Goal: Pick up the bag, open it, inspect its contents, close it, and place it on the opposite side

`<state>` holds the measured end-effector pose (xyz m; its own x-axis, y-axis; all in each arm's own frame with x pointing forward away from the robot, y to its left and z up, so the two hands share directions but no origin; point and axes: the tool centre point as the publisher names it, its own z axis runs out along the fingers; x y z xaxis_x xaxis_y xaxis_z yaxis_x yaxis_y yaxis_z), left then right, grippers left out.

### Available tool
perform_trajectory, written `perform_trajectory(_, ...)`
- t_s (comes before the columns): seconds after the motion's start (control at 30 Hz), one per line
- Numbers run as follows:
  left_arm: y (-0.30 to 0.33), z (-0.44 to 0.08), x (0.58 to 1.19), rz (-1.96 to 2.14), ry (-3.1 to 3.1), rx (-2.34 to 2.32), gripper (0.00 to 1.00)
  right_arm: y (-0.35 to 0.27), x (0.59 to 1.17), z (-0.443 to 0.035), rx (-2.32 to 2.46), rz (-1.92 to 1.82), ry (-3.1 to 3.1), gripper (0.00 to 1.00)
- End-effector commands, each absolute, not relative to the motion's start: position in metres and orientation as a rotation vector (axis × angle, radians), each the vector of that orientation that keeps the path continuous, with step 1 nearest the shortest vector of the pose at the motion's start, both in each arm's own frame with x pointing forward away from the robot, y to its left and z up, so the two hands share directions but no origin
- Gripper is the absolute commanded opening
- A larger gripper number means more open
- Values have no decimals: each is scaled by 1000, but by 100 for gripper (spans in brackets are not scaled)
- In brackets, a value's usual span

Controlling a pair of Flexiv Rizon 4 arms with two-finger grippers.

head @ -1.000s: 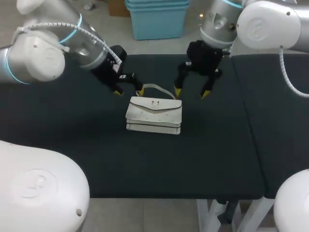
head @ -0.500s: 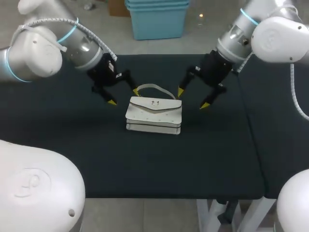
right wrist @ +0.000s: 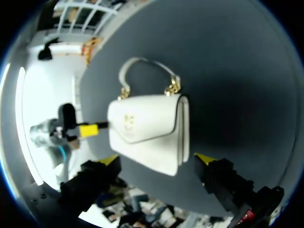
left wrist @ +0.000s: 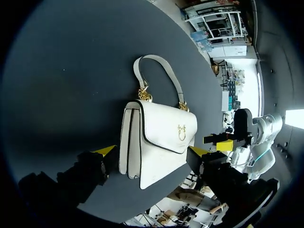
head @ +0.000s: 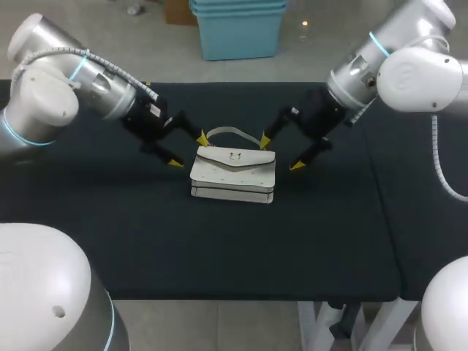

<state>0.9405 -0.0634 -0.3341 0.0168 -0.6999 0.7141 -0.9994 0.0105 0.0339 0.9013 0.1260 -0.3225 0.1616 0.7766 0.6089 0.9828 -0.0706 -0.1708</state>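
A white handbag (head: 232, 174) with a gold clasp lies in the middle of the black table, flap closed and facing up, its handle (head: 234, 132) flat on the far side. My left gripper (head: 188, 150) is open at the bag's left end, one yellow tip by the far left corner, the other beside the left side. At the right end my right gripper (head: 280, 152) stands open in the same way. In the left wrist view the bag (left wrist: 159, 142) lies between the spread fingers of that gripper (left wrist: 151, 152). The right wrist view shows the bag (right wrist: 147, 126) between its gripper's (right wrist: 157, 160) fingers too.
The black table top (head: 219, 241) stretches wide to the front and left of the bag. A seam (head: 369, 168) to a second black table runs at the right. The front edge (head: 219, 298) is near the bottom of the head view.
Both grippers have swung from behind the bag outward and down to its two ends, turning so their fingers point at the bag's sides. The bag has not moved.
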Motion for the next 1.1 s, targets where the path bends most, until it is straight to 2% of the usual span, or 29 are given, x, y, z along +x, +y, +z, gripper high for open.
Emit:
perform_trajectory(0.03, -68, -340, 942, 813, -1668, 1632, 100, 132, 907, -334, -1882, -483, -1651, 100)
perform_trajectory(0.1, -70, -339, 942, 822, -1682, 1605, 98, 133, 907, -339, -1877, -494, -1631, 100)
perform_trajectory(0.17, -73, -339, 942, 827, -1690, 1579, 96, 134, 908, -346, -1874, -496, -1603, 95)
perform_trajectory(0.23, -75, -340, 942, 835, -1694, 1562, 92, 136, 909, -349, -1869, -495, -1597, 79)
perform_trajectory(0.33, -78, -341, 943, 846, -1705, 1531, 87, 139, 910, -352, -1853, -510, -1594, 70)
perform_trajectory(0.7, -91, -346, 946, 872, -1731, 1478, 78, 142, 918, -364, -1837, -569, -1542, 69)
perform_trajectory(0.87, -96, -352, 948, 869, -1741, 1464, 77, 145, 922, -367, -1834, -580, -1525, 57)
perform_trajectory(0.93, -96, -355, 950, 867, -1736, 1463, 74, 146, 923, -370, -1829, -584, -1515, 51)
perform_trajectory(1.0, -96, -357, 952, 867, -1725, 1465, 70, 148, 924, -372, -1829, -584, -1509, 51)
perform_trajectory(1.1, -96, -360, 953, 860, -1716, 1474, 55, 150, 927, -377, -1830, -578, -1503, 53)
